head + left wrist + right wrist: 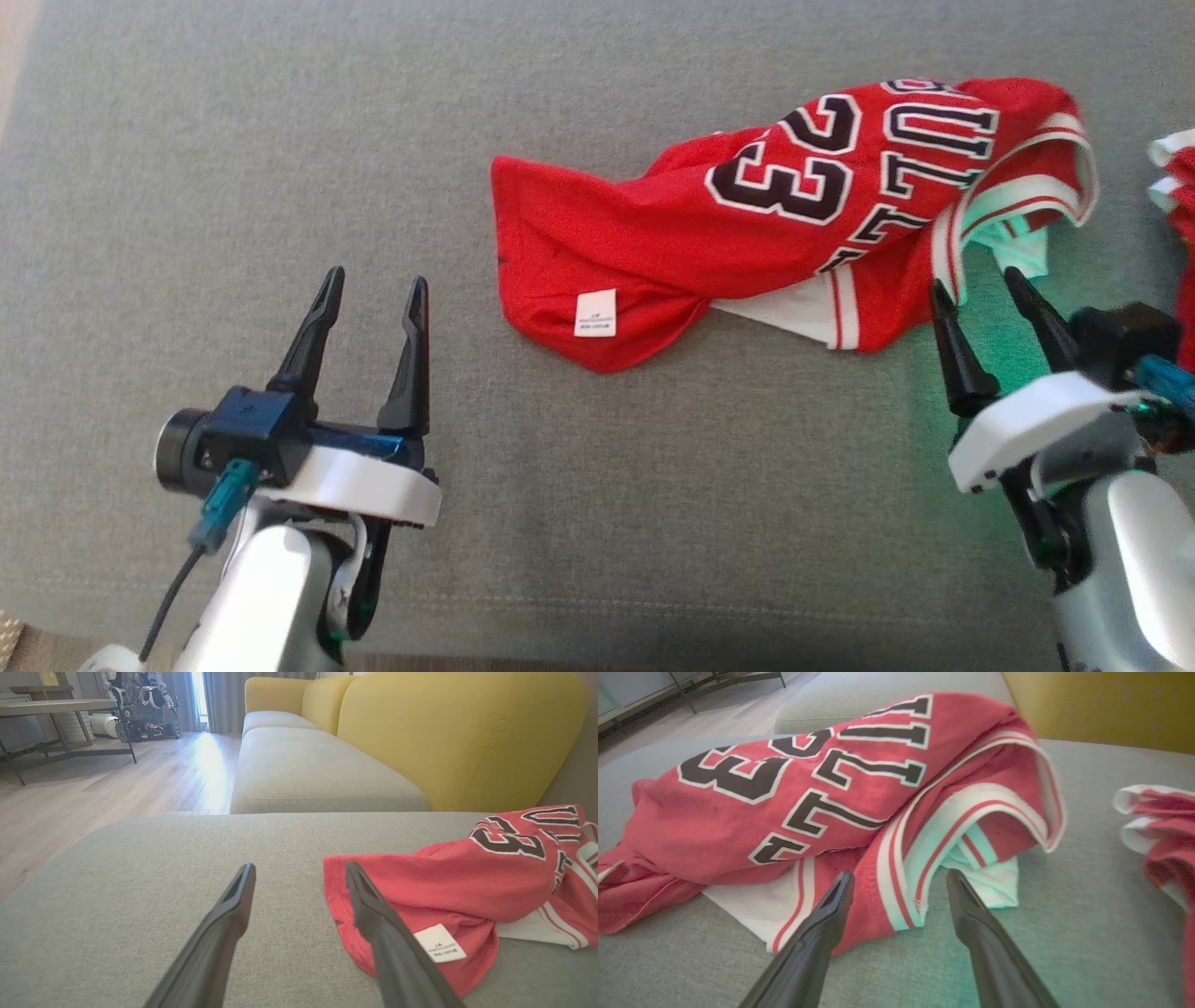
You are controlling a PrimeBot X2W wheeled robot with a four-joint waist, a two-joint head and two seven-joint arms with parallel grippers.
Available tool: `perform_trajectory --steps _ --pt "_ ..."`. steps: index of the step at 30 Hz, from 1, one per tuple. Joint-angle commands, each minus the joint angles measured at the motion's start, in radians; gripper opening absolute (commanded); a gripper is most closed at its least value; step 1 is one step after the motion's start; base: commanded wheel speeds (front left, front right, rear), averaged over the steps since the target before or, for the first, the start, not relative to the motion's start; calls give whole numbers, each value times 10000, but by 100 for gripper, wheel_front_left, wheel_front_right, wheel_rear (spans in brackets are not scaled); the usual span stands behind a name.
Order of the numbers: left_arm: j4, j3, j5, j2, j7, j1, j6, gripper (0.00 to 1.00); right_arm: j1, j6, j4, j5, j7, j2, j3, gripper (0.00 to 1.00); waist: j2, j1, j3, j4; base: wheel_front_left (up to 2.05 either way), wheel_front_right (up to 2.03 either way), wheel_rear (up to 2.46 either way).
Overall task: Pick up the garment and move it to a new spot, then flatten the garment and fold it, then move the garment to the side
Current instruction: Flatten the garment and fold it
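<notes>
**Both grippers open and empty, jersey crumpled on the cushion**

Head view: the red jersey lies bunched on the grey cushion, right of centre, with its number 23 and black lettering facing up. A white label shows near its lower left edge. The left gripper stands apart from the jersey on its left, fingers spread, holding nothing. The right gripper is also spread, its tips just below the jersey's white-trimmed edge. A second red cloth lies at the right border.

Left wrist view: the left gripper is released over bare cushion. Its right finger crosses in front of the jersey near the hem. A yellow sofa and wood floor lie beyond.

Right wrist view: the right gripper is open, with the jersey's striped trim seen between its fingers. Whether they touch the cloth I cannot tell.
</notes>
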Motion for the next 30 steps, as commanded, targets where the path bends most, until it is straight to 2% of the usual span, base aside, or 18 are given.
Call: perform_trajectory --steps 1,6,7,8,13,18,26,30 --pt "-226 360 38 41 -87 -396 -58 100 -347 39 -190 80 3 -197 343 100 0 0 225 188 0 0 0" --pt "-46 367 75 -85 -120 -546 -110 100 -726 39 416 267 161 -410 726 100 0 0 304 272 0 0 0" --pt "-12 372 83 -101 -124 -560 -119 100 -763 39 503 346 161 -428 771 47 0 0 291 280 0 0 0" --pt "15 391 82 -107 -126 -564 -130 100 -791 39 555 410 137 -441 801 0 0 0 276 280 0 0 0" --pt "7 538 130 -122 -132 -487 -146 100 -682 39 4 1012 -137 -299 868 0 0 0 117 186 0 0 0" --pt "-62 693 193 -100 -133 -306 -130 100 -374 39 -1541 1499 -159 -156 764 0 0 0 -94 -67 0 0 0" --pt "-112 777 277 -71 -134 -121 -152 100 -1 39 -4121 2365 890 -90 283 0 0 0 -459 -393 0 0 0" --pt "-139 789 296 -75 -135 -73 -157 100 57 39 -4991 2639 1303 -61 -8 0 0 0 -534 -432 0 0 0"
